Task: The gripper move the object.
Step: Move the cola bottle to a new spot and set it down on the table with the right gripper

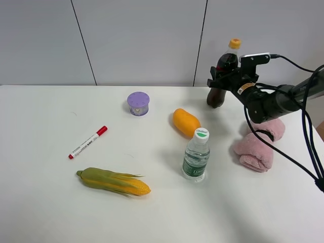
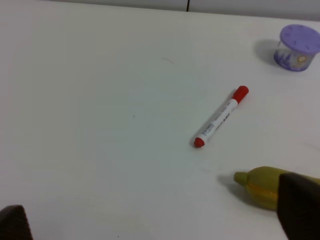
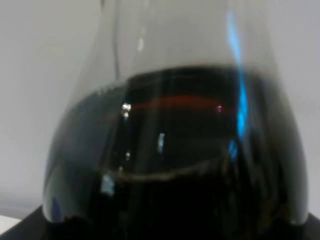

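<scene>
Brown cola bottle [image 1: 216, 96] with orange-yellow cap is upright at the far right of the white worktop [image 1: 40, 202]. Right tool [image 1: 224, 79] is clamped round its middle, and dark drink fills the right wrist view. Can't tell if the base touches the worktop. Pink towel [image 1: 259, 144] lies near, on the camera side. Left tool [image 2: 156, 215] is spread wide with nothing between its tips; red marker [image 2: 220, 117], corn [image 2: 260, 185] end and purple jar [image 2: 297, 47] lie in its view.

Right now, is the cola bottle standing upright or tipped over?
Roughly upright: the cola bottle has its base down and its cap on top.
</scene>
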Robot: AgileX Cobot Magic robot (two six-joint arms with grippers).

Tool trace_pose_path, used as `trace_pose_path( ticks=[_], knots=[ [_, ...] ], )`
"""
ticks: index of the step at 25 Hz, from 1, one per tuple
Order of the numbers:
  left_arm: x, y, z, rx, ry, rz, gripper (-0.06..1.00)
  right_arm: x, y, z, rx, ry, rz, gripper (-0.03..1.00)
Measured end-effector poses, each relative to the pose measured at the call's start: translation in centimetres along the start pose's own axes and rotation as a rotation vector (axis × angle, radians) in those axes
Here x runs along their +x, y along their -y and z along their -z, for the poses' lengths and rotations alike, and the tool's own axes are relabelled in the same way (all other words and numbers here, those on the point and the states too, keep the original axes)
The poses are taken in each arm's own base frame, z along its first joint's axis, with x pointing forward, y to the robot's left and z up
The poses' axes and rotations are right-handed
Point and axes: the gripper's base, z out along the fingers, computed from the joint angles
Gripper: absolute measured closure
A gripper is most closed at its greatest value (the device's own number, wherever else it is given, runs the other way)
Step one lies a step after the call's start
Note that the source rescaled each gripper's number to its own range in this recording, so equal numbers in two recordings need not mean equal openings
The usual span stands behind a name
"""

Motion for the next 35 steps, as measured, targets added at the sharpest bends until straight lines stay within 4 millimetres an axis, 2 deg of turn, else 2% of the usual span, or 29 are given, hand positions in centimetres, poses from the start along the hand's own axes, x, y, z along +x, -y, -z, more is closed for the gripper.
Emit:
trace_pose_path(
  ticks=[5, 6, 7, 9, 12, 16, 19, 25, 32, 35],
  knots=[
    [0.0, 0.0, 0.0, 0.000, 0.000, 0.000, -0.06, -2.4, -0.3, 0.5, -0.004, -0.097, 0.025, 0.97],
    [0.0, 0.0, 0.0, 0.000, 0.000, 0.000, -0.06, -3.4, -0.4, 0.7, -0.009, -0.106, 0.040, 0.97],
    [0.0, 0.0, 0.0, 0.000, 0.000, 0.000, -0.06, -5.6, -0.7, 1.1, -0.021, -0.096, 0.072, 0.97],
    [0.0, 0.0, 0.0, 0.000, 0.000, 0.000, -0.06, -8.4, -1.3, 1.8, -0.030, -0.069, 0.094, 0.97],
    [0.0, 0.0, 0.0, 0.000, 0.000, 0.000, -0.06, -11.9, -2.9, 3.0, -0.050, -0.041, 0.112, 0.97],
    [0.0, 0.0, 0.0, 0.000, 0.000, 0.000, -0.06, -15.0, -6.3, 4.4, -0.123, -0.005, 0.140, 0.97],
    [0.0, 0.0, 0.0, 0.000, -0.001, 0.000, -0.06, -16.0, -9.0, 5.1, -0.189, 0.013, 0.131, 0.97],
    [0.0, 0.0, 0.0, 0.000, -0.001, 0.000, -0.06, -15.4, -14.6, 5.9, -0.328, -0.024, 0.115, 0.97],
    [0.0, 0.0, 0.0, 0.000, -0.001, 0.000, -0.06, -15.3, -20.6, 4.8, -0.438, -0.070, 0.134, 0.97],
    [0.0, 0.0, 0.0, 0.000, -0.001, 0.000, -0.06, -14.7, -23.1, 4.6, -0.491, -0.074, 0.136, 0.97]
  ],
)
